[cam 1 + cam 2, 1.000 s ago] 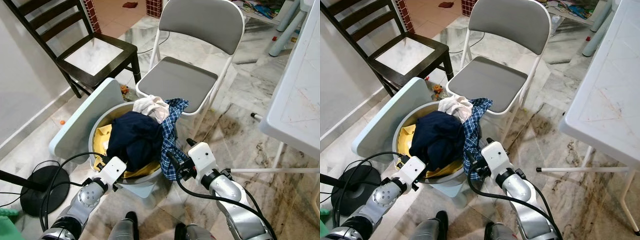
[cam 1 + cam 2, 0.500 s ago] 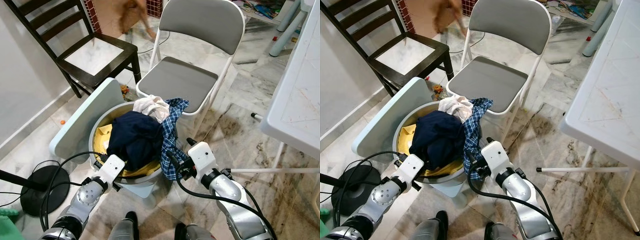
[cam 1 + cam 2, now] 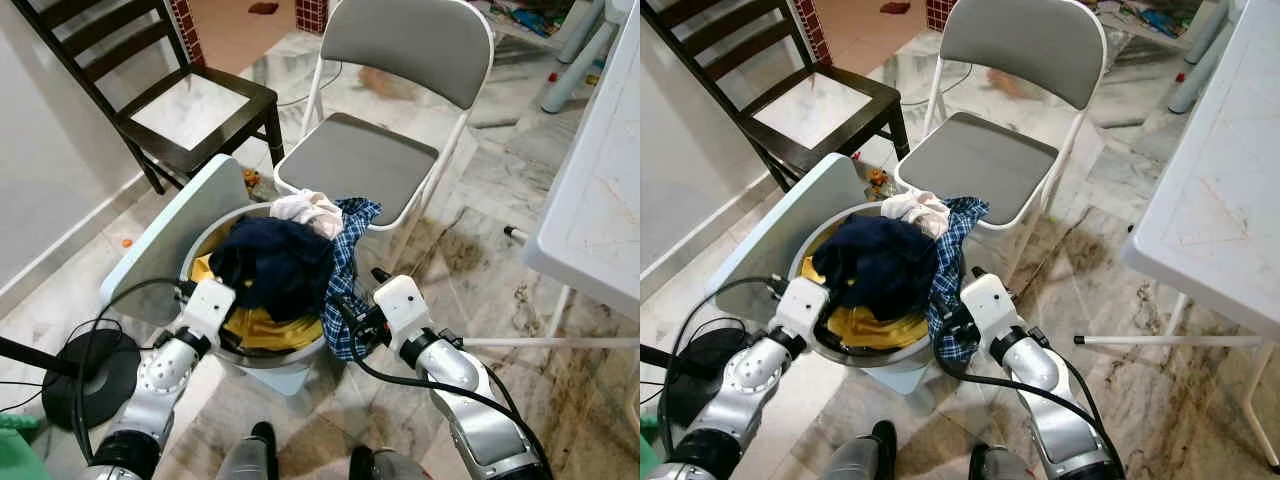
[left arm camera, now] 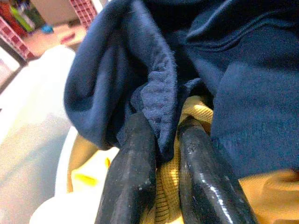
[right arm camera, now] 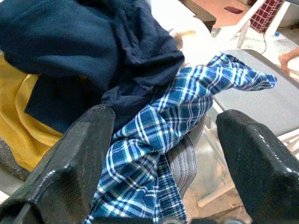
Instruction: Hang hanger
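- Head cameras look steeply down onto the laundry basket (image 3: 200,255) from above.
- Left wrist view sits right against the navy garment (image 4: 224,84).
- Right wrist view faces the plaid shirt (image 5: 182,121) close up, navy garment shared.

Navy blue garment (image 3: 275,265), mustard yellow cloth (image 3: 255,327), blue-and-white plaid shirt (image 3: 346,290), cream white cloth (image 3: 307,210), pale grey bin (image 3: 895,368) on light plastic chair, grey-seated white-framed folding chair (image 3: 365,160), dark brown wooden chair (image 3: 190,105), white table (image 3: 600,200), mottled grey-brown marble floor (image 3: 470,270).
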